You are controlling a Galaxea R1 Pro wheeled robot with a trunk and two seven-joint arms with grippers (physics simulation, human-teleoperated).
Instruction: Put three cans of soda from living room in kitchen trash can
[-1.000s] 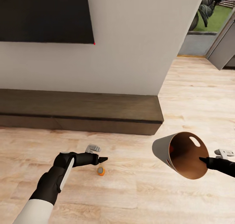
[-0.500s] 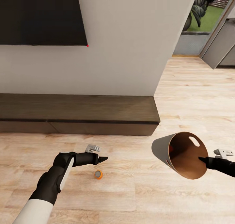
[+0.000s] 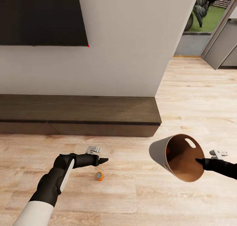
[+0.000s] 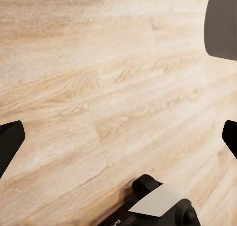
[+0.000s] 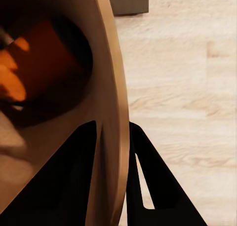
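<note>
Gripping the tilted bin (image 3: 158,152) by its rim, right claw (image 3: 199,161) over wood floor (image 3: 131,199), orange can (image 3: 99,176) lying just beside the left claw (image 3: 104,160), left wrist view with fingers (image 4: 10,144) spread wide above bare planks, right wrist view with fingers (image 5: 148,171) pinching the bin wall (image 5: 111,112), another orange can (image 5: 34,73) inside.

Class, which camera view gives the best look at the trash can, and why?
The head view: the whole trash can shows, tilted, mouth open, held by the right gripper. The right wrist view gives just its rim and coppery inside, with something orange within. The left wrist view faces wood floor.
</note>
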